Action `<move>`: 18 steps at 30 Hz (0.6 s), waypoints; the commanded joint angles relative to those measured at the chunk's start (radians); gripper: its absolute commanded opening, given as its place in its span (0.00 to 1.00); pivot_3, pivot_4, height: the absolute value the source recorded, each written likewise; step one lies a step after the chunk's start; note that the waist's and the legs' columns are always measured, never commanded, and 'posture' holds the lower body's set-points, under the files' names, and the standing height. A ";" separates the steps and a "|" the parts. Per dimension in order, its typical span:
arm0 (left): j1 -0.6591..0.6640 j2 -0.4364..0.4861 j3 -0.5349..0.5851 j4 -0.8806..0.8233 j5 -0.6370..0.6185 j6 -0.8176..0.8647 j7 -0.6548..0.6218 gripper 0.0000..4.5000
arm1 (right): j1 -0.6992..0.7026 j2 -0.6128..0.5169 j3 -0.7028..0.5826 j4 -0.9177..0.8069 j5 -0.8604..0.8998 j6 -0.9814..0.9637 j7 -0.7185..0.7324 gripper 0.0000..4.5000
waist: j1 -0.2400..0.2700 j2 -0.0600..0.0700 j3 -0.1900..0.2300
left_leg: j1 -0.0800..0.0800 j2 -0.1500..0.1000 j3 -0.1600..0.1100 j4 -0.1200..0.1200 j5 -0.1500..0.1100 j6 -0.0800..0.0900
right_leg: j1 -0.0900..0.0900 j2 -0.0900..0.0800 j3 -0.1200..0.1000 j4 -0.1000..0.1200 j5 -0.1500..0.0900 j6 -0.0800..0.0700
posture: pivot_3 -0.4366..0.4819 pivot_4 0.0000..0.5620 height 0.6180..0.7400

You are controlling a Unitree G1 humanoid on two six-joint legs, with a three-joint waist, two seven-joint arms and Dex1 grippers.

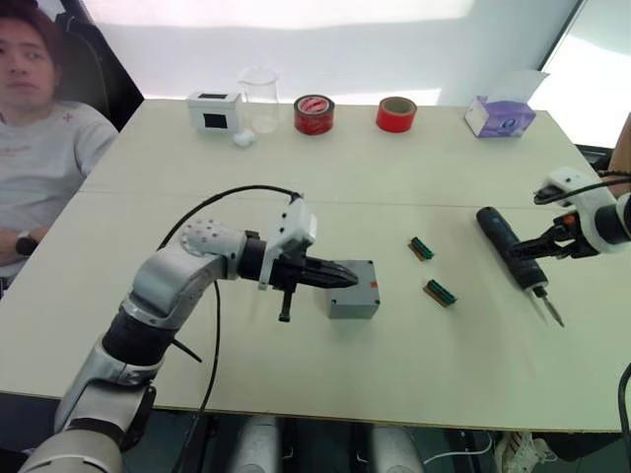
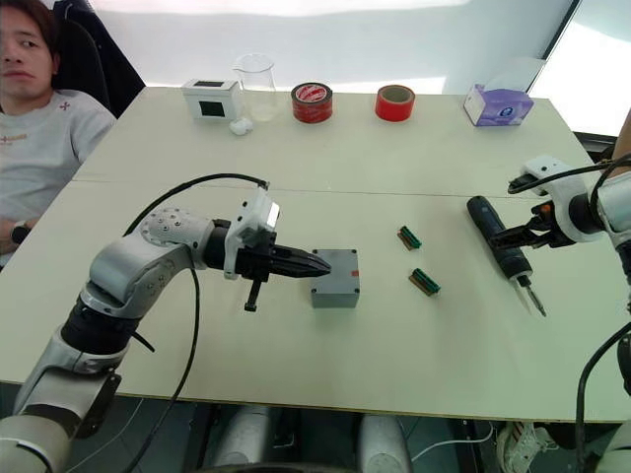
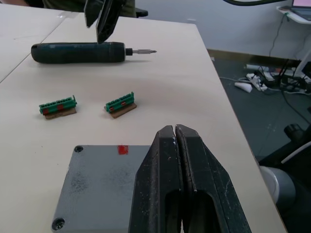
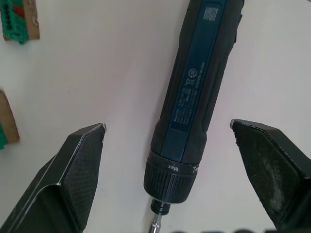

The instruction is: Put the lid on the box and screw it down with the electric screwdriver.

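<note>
"Max" marks the electric screwdriver [image 4: 194, 97] collar between the spread right pincer [image 4: 177, 160]; left pincer [image 3: 176, 141] closed.

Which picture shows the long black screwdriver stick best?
The right wrist view: the long black cylindrical electric screwdriver lies close up between the open right gripper, label readable. The left wrist view shows it whole, farther off, with its metal bit. Both eye views show it small, lying on the table.

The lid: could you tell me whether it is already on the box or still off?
On. The lid covers the box, with screw heads in its corners, and the shut left gripper rests over it.
</note>
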 commanded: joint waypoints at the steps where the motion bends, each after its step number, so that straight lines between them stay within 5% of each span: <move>1: 0.034 0.006 0.000 -0.044 0.010 -0.011 0.019 0.00 | -0.066 0.047 0.044 0.155 -0.097 -0.071 0.079 0.97 | -0.004 0.000 0.000 | 0.000 0.000 0.000 0.000 0.000 0.000 | 0.000 0.000 0.000 0.000 0.000 0.000 | 0.48 0.27 0.79; 9: 0.068 0.005 0.014 -0.092 0.002 0.025 0.074 0.00 | -0.133 0.163 0.042 0.404 -0.226 -0.231 0.122 0.97 | -0.015 0.001 0.000 | 0.000 0.000 0.000 0.000 0.000 -0.001 | 0.000 0.000 0.000 0.000 0.000 0.000 | 0.48 0.27 0.79; 18: 0.110 0.035 0.057 -0.131 -0.013 0.066 0.128 0.00 | -0.171 0.266 0.008 0.545 -0.319 -0.310 0.092 0.40 | -0.017 0.001 0.000 | 0.001 0.000 0.000 0.000 0.001 -0.002 | 0.001 0.000 0.000 0.001 0.000 0.000 | 0.48 0.27 0.79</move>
